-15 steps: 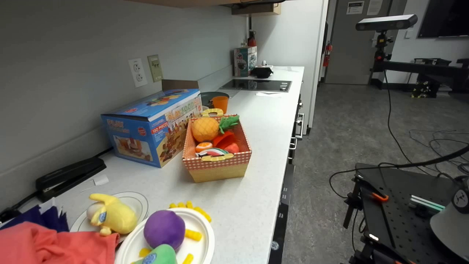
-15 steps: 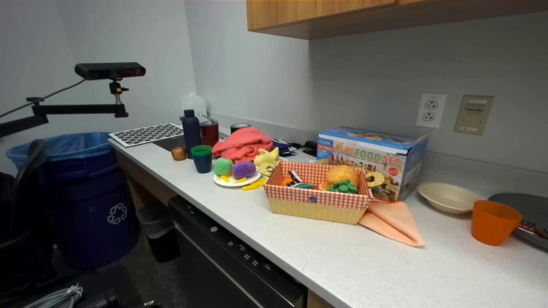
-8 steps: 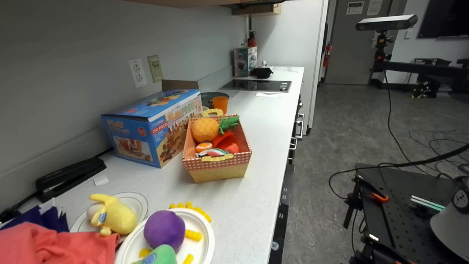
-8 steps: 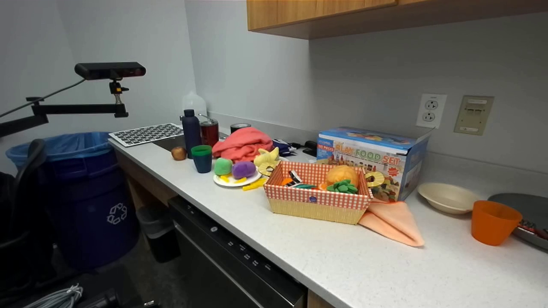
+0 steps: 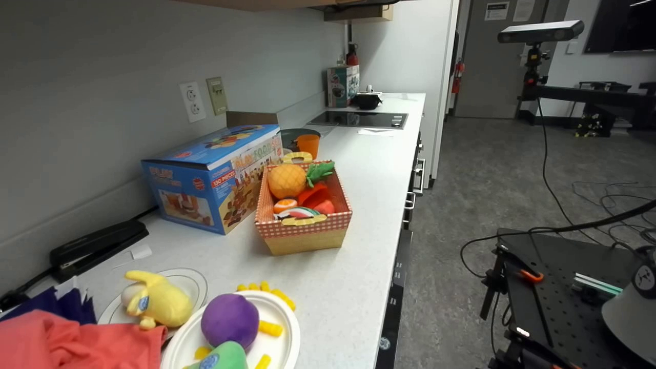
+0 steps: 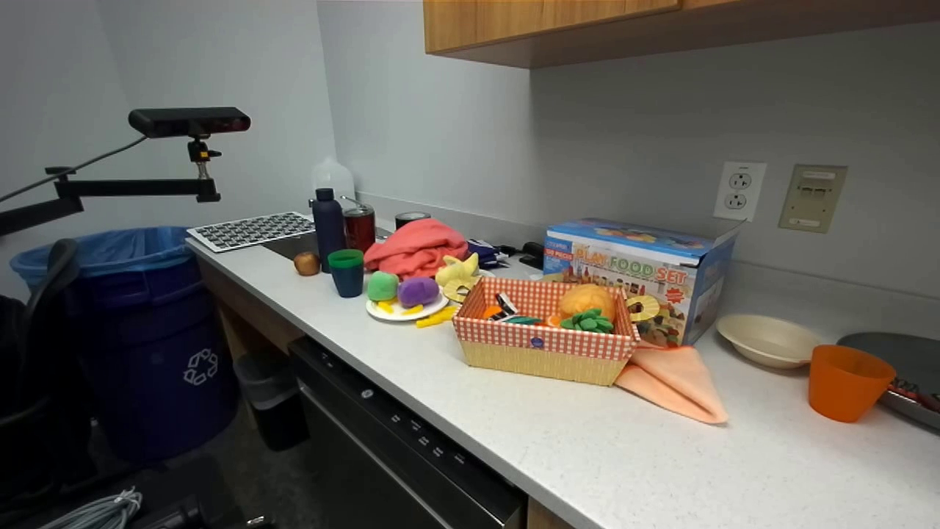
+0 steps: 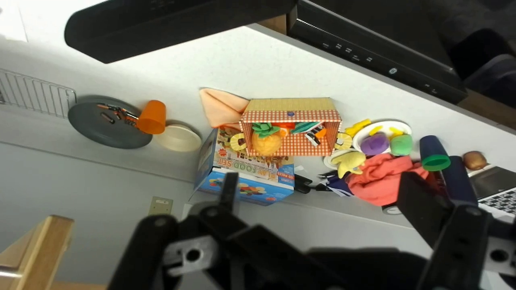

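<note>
1. In an exterior view, find the gingham-trimmed basket (image 5: 302, 243) upright on the white tabletop (image 5: 328, 287), just beside the play food set box (image 5: 220, 179); cannot tell whether touching. Note the plush pineapple (image 5: 287, 181) lying inside, with its leaves (image 5: 319, 173) toward the tabletop's front edge. For any approach, favour that front-edge side, away from the box.

2. In an exterior view, note the peach cloth (image 6: 679, 386) against one end of the basket; cannot tell whether tucked beneath. Avoid nudging the basket, for fear of dragging the cloth too. Give a wide berth to the yellow handles (image 6: 644, 307) jutting from both ends, probably quick to snag, and to the orange cup (image 6: 848, 386), well apart from the basket.

3. In the wrist view, see the tool (image 7: 319, 181) spread wide, with nothing between the fingers (image 7: 229, 191) and nothing held. Sight the basket beyond the gap, apart from both fingertips; cannot judge the clearance. Before any lowering, centre the gap, square the fingers to the basket walls and narrow the spread enough to miss the rim. Descend slowly.
</note>
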You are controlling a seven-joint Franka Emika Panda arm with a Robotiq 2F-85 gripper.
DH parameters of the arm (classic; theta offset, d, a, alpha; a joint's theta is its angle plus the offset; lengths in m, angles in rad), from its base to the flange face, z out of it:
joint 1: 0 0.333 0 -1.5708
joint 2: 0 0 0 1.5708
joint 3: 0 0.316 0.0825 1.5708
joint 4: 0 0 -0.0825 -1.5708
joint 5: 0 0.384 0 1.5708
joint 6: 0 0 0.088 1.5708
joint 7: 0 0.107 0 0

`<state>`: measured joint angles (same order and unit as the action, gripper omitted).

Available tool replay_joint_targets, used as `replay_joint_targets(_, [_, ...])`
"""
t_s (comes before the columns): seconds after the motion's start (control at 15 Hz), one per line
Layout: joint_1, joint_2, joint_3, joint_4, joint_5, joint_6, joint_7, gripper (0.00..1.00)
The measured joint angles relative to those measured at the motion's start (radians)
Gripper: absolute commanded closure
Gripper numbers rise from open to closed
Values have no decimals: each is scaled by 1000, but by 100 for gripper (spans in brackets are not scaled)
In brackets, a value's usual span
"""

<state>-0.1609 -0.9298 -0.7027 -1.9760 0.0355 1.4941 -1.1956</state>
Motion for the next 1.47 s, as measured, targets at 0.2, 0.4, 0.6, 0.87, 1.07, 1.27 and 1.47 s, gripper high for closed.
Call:
replay_joint_targets(0.2, [1,0,-2,0,0,0,0,0])
replay_joint_targets(0.4, [1,-1,-1,-9,10,9,9,0])
replay_joint_targets(0.6, [9,0,17,-50,80,119,60,0])
replay_joint_targets(0.87, [63,4,64,-111,172,363,106,0])
replay_joint_targets(1.07, [120,23,74,-136,195,572,106,0])
replay_joint_targets(1.27, [149,52,74,-141,195,730,106,0])
replay_joint_targets(1.47, [145,79,73,-136,183,799,123,0])
